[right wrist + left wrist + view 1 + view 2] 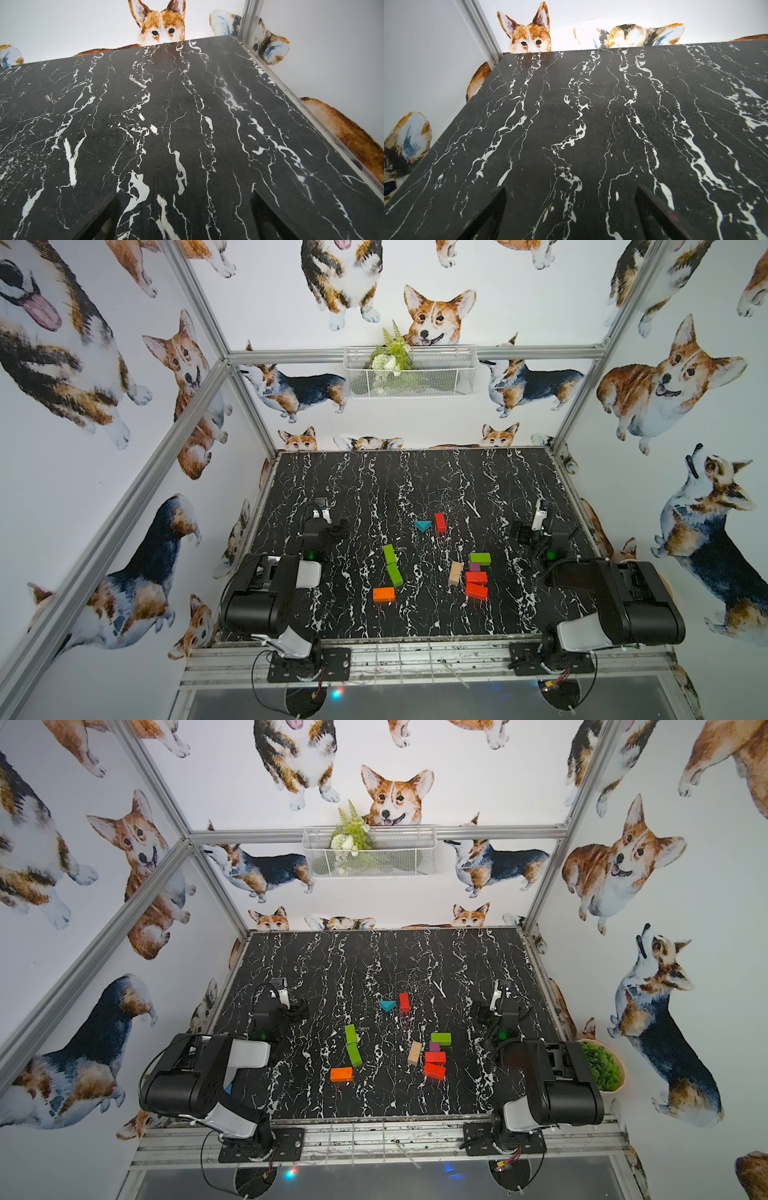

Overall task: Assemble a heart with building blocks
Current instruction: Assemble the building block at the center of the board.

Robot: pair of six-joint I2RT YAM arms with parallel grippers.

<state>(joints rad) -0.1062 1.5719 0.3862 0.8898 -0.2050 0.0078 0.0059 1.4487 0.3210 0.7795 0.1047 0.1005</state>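
wire basket (pixel 440 379), flowers (pixel 384 361) inside, blocks (pixel 456 572) on table (pixel 374 489)

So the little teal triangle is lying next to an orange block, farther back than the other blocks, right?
Not orange: beside the teal triangle lies a red block, as both top views show. The pair does lie farther back than the other blocks.

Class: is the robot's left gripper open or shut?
Open. The left gripper shows black fingers wide apart in its wrist view, only black marble tabletop between.
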